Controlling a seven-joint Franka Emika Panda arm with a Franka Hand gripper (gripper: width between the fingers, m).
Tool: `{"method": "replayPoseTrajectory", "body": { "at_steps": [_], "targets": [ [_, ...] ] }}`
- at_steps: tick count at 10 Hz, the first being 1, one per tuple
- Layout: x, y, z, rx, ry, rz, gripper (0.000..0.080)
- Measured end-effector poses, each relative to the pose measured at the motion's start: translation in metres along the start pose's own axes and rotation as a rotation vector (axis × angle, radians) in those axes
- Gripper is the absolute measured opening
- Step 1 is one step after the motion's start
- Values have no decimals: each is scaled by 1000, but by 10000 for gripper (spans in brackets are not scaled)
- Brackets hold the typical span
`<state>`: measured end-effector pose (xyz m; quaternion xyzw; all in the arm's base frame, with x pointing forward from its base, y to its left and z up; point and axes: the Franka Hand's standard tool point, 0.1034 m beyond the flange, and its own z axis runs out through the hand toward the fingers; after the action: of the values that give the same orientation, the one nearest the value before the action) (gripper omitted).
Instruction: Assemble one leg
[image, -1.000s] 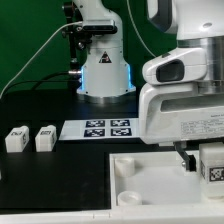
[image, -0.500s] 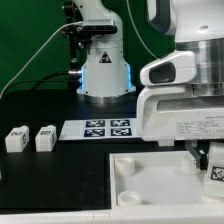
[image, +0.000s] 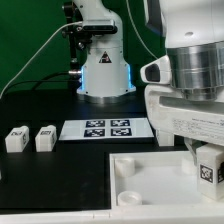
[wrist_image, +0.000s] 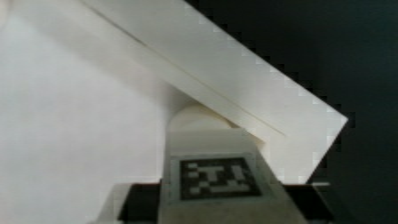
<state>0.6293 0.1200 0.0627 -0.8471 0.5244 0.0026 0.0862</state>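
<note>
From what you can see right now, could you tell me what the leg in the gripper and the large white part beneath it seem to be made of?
The leg: apparently white plastic, matte, with printed black-and-white tags on at least two faces. The large white part: likely the same plastic, smooth and slightly glossy, with a moulded round socket and raised rim. Painted wood cannot be ruled out.

pincer (image: 203, 158) fingers mostly hidden by arm housing, tray (image: 150, 180) cropped
</note>
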Motion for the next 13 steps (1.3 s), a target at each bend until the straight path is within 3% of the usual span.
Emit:
{"method": "replayPoseTrajectory", "body": {
  "at_steps": [2, 3, 5, 6, 7, 8, 9, 11, 13],
  "targets": [
    [-1, -1, 2, 29, -44, 327, 293],
    [-3, -1, 2, 31, -60, 475, 293],
    [-3, -1, 2, 32, -59, 416, 293],
    [-5, -1, 2, 31, -58, 399, 402],
    [-9, 1, 3, 27, -58, 342, 547],
    [-10, 3, 3, 25, -53, 195, 547],
    [-9, 5, 3, 21, -43, 15, 630],
    [-10, 5, 3, 7, -17, -282, 645],
    [-8, 6, 3, 8, -16, -408, 648]
  ]
}}
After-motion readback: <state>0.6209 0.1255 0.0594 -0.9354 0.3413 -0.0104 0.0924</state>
